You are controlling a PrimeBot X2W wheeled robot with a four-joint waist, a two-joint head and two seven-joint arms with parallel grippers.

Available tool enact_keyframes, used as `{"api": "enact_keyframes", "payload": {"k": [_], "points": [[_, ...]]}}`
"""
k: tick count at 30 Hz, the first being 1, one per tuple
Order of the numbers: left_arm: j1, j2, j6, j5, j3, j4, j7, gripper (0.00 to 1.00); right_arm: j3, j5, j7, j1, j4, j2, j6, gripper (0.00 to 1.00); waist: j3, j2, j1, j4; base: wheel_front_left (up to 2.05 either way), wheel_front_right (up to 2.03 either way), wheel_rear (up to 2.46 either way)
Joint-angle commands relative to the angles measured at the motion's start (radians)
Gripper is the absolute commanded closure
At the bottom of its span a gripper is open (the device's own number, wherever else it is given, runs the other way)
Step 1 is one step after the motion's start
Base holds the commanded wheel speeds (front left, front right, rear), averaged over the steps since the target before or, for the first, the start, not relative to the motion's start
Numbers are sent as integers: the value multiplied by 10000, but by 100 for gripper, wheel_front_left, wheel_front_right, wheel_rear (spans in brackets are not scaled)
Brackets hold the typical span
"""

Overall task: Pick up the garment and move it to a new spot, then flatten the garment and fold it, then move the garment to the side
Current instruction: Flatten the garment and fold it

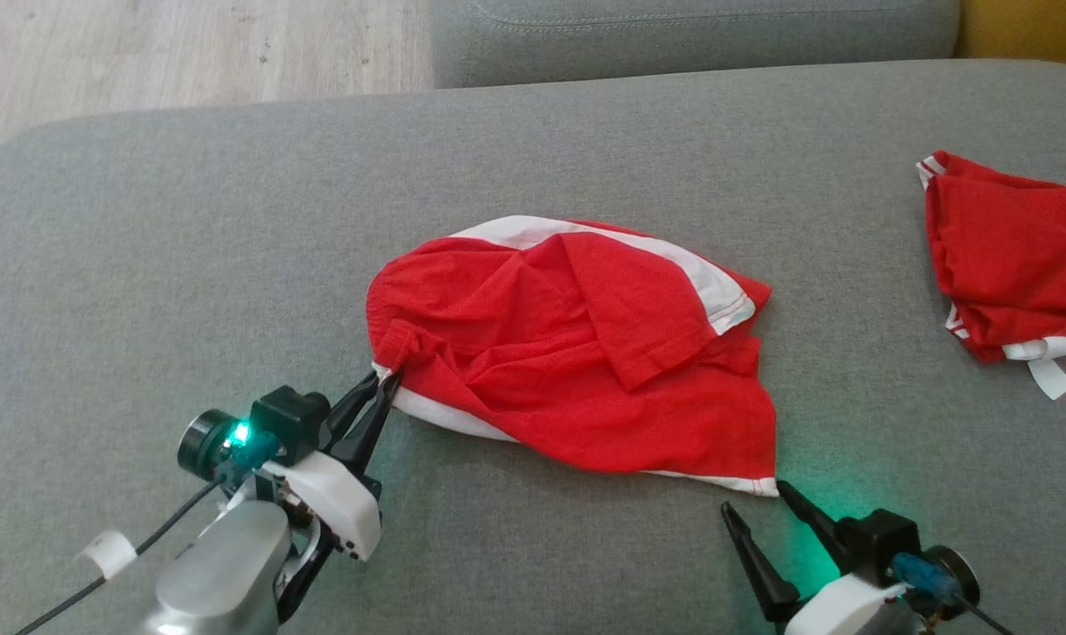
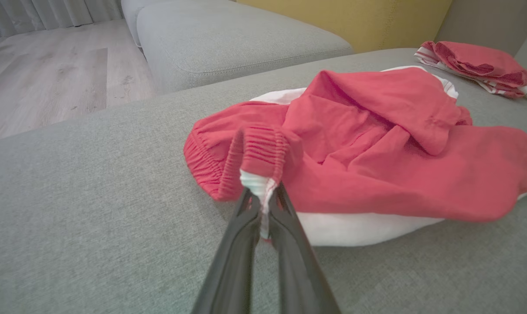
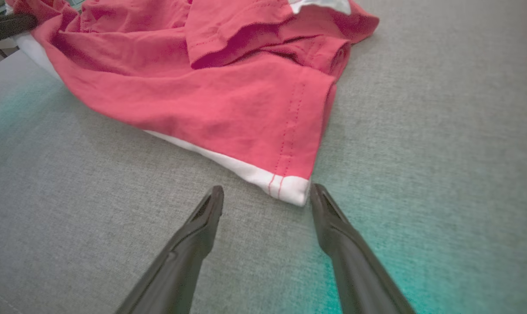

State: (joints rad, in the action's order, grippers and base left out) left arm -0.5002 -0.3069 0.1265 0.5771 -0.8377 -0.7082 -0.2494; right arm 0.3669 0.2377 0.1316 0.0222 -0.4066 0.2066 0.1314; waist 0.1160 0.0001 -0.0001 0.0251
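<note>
Red garment (image 1: 577,353) lies crumpled mid sofa cushion (image 1: 189,220), w/ a second red garment (image 1: 1009,265) well apart to the R. L end effector (image 1: 386,383) is clamped on the elastic waistband corner (image 2: 263,152); R end effector (image 1: 755,496) has fingers apart, straddling the white-trimmed hem corner (image 3: 291,189), not yet gripping. Prob. light, limp, non-slippery cloth that'll sag & drag btwn grips, so best held at stitched corners (waistband + hem), not the loose middle folds.

grey fabric sofa (image 1: 585,150), pale wood floor (image 1: 189,53), yellow sofa part
</note>
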Motion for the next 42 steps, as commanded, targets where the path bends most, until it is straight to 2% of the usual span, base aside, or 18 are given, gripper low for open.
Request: {"api": "enact_keyframes", "payload": {"k": [1, 14, 15, 17, 18, 25, 31, 36, 42], "points": [[-197, -201, -13, -81, 465, 199, -124, 100, 235, 35, 12, -366, 188, 170, -7, 0, 23, -1, 1, 23, 0, 0, 0], [-262, -98, 27, -238, 541, 139, -124, 100, 474, 31, 168, -730, -295, 19, -7, 0, 139, -1, 1, 127, 0, 0, 0], [-270, -92, 29, -244, 537, 132, -124, 100, 507, 40, 167, -756, -335, 21, -7, 10, 144, -1, 1, 134, 0, 0, 0], [-283, -78, 32, -250, 520, 111, -124, 100, 563, 59, 180, -806, -413, 29, -7, 85, 138, -1, 1, 149, 0, 0, 0], [-288, -73, 33, -248, 509, 96, -124, 100, 594, 64, 187, -829, -445, 34, -7, 100, 130, -1, 1, 155, 0, 0, 0], [-265, -89, 39, -123, 578, 114, -124, 100, 682, 11, 317, -1014, -484, 162, -7, 100, 30, -1, 1, 130, 0, 0, 0], [-318, -284, 40, -61, 842, 550, -124, 100, 481, 470, 562, -1313, 83, 203, -7, 100, -124, -1, 1, 50, 0, 0, 0], [-543, -548, 41, 27, 919, 1011, -124, 100, 253, 515, 698, -1977, 1015, 637, -7, 100, -372, -1, 1, -82, 0, 0, 0], [-1094, -894, 41, 681, 1325, 1717, 209, 100, 13, 631, 382, -3157, 2015, 1231, -7, 100, -779, -1, 1, -218, 0, 0, 0]]}}
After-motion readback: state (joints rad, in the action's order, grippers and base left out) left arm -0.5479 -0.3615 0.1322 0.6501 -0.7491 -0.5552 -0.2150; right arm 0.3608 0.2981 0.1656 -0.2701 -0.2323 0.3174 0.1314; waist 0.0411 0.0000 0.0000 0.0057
